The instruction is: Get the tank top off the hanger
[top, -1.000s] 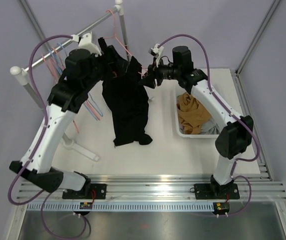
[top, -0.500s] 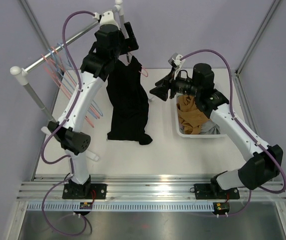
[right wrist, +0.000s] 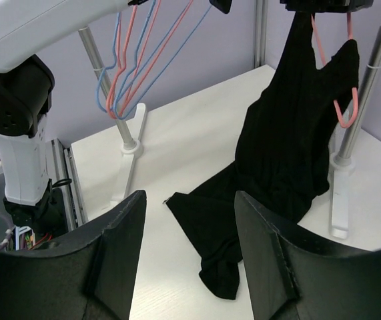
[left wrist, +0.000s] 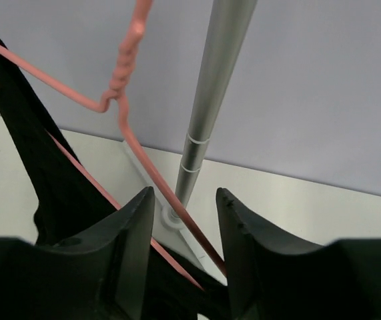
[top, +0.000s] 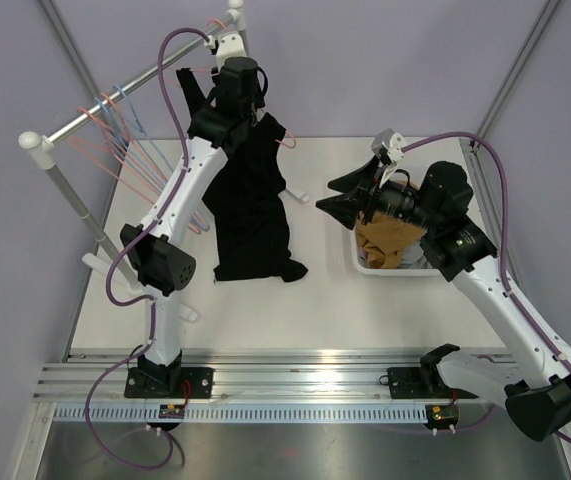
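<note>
A black tank top hangs from a pink wire hanger at the rack's far end, its hem lying on the table. My left gripper is up at the shoulder of the hanger. In the left wrist view my left gripper stands open with the hanger's lower wire running between the fingers, the tank top to their left. My right gripper hovers open and empty to the right of the garment. The right wrist view has my right gripper facing the tank top and hanger.
A white basket with brown clothes sits at the right, under my right arm. The rack bar carries several spare pink and blue hangers. The rack's post stands just behind the left fingers.
My left gripper has come down to the hanger's shoulder and its jaws have narrowed around the wire. My right arm has drawn back to the right, away from the tank top, opening slightly.
</note>
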